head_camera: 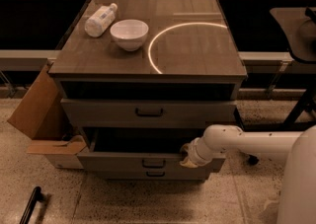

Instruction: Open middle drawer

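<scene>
The middle drawer [123, 161] of the grey cabinet stands pulled partway out, its dark inside showing above its front. Its small dark bar handle [154, 163] is at the centre of the front. My gripper [185, 157] is at the right part of the drawer front's top edge, touching it, at the end of my white arm [247, 144] that reaches in from the right. The top drawer [148, 113] is closed above. The bottom drawer [155, 173] shows just below the middle one.
On the cabinet top [197, 45] stand a white bowl [129, 33] and a lying white bottle [100, 19]. An open cardboard box [42, 119] leans at the cabinet's left. A dark bar [30, 204] lies on the floor at the lower left. A dark table [296, 30] stands at the right.
</scene>
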You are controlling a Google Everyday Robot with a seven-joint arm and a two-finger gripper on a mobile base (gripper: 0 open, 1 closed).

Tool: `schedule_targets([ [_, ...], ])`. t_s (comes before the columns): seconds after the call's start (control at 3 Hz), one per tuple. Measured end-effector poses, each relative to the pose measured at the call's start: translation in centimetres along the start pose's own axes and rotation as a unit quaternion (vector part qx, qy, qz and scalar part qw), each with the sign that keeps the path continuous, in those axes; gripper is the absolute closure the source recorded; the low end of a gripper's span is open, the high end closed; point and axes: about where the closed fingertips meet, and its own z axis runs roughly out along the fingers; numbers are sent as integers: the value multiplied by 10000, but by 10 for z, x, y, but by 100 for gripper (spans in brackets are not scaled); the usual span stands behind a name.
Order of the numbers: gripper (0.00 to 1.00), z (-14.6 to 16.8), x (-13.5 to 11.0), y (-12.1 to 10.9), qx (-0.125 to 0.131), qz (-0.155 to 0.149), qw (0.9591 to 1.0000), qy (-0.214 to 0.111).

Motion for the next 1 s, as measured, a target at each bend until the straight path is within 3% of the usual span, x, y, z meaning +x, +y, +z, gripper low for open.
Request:
schedule_targets([
  [0.33,93,-8,-4,-1,0,0,10000,0],
  [0.67,100,-14,-6,-2,0,0,10000,0],
  [1.0,100,-24,-4,29,-19,19,9998,-198],
])
